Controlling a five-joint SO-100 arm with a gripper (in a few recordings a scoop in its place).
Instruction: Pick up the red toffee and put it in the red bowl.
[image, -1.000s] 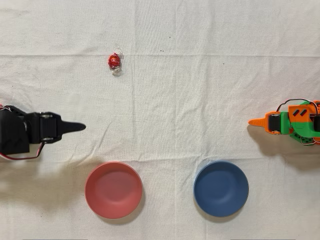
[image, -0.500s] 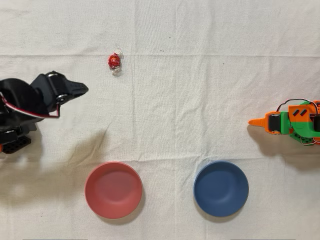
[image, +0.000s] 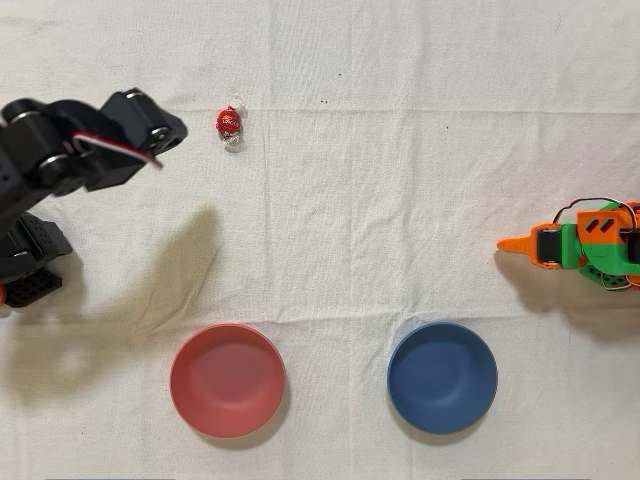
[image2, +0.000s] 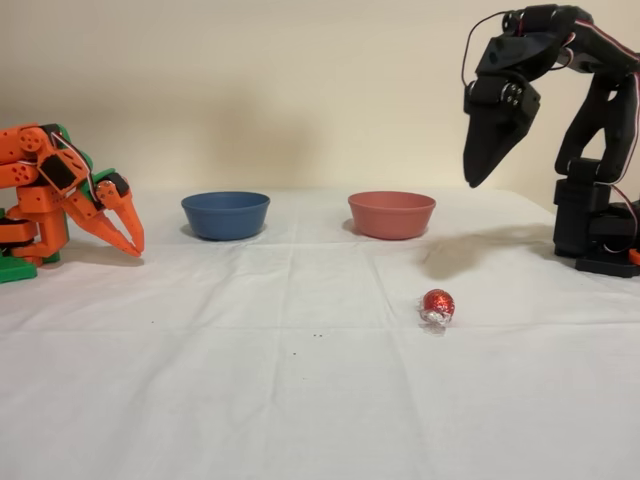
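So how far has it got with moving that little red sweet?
Nothing is finished yet. The red toffee lies on the white cloth, untouched, and the red bowl has nothing in it. The black gripper hangs in the air, raised above the cloth near the toffee, jaws together. Grabbing, carrying and dropping all remain.

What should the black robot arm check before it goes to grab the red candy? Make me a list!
1. Toffee free to grab: ok. It lies alone on the cloth, nothing touching it.
2. Gripper above the toffee: not ok. In the fixed view it hangs high, off to the right of the candy.
3. Gripper open: not ok. Its tip looks shut into one point.
4. Gripper free of load: ok.
5. Red bowl ready: ok. It sits upright with nothing inside.
6. Blue bowl out of the way: ok. It stands apart from the red one.
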